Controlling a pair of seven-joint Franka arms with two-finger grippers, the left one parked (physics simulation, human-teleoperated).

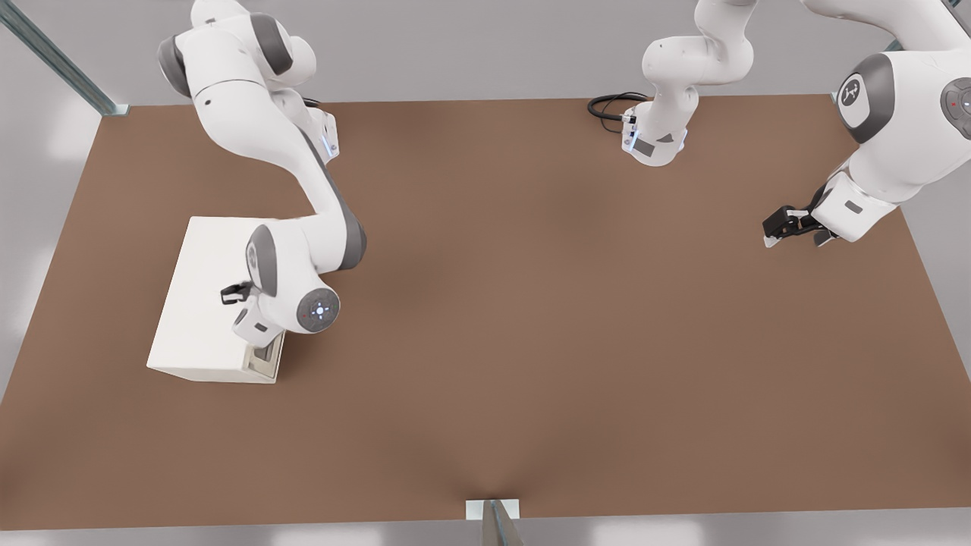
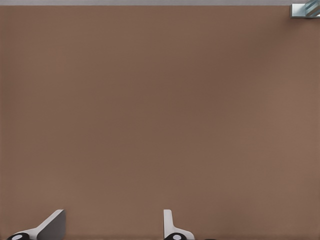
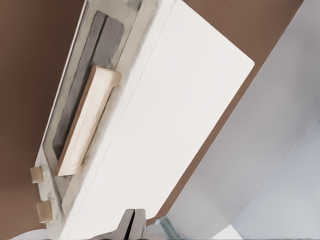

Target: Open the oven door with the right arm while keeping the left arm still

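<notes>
The oven is parked on the brown table toward the front view's left, plain cream top up, with the oven door on the side facing the front view's right. From the right wrist view the door looks shut flat against the box — dark glass window, pale wooden handle running along it, two small knobs at one end.

Handling guess: a rigid panel on a bottom hinge, so it should swing down rather than flex. The oven itself looks small and probably light, so the whole box could get dragged if the handle is yanked sideways instead of pulled along the door's arc. The wooden bar is the obvious place to be gripped, near its middle, since it stands proud of the glass.

The gripper is hovering over the oven's top near the door edge — fingers pressed together, nothing held, not on the handle yet.
</notes>
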